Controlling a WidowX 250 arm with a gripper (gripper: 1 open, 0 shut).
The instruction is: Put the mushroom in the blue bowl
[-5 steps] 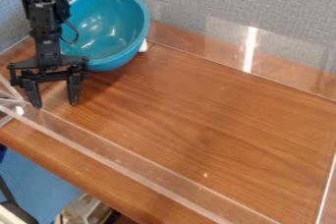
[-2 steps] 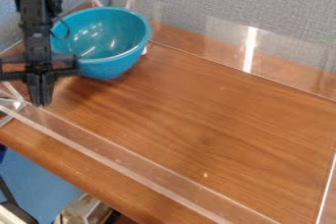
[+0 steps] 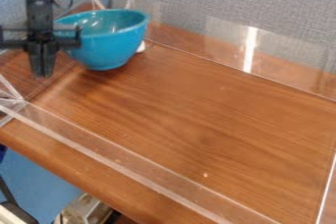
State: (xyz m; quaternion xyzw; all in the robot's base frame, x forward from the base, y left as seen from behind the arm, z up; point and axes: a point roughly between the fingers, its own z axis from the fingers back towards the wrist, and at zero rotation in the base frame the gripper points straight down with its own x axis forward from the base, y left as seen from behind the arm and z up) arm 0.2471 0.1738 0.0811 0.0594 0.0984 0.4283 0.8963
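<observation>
The hand [image 3: 43, 66] was closed beside the blue bowl [image 3: 108, 39]; no mushroom was discernible. It should be centred above the rim before release.

Open room: your worktop [image 3: 210, 110] lies bare across centre and right.
Obstacles: blue bowl [image 3: 105, 37] upper left; clear walls [image 3: 269, 56] ring the edges.

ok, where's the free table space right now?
Bare wood runs across the table from the blue bowl rightward to the clear acrylic walls. The back-left corner is crowded: bowl plus the shut pincer hanging beside it.
</observation>
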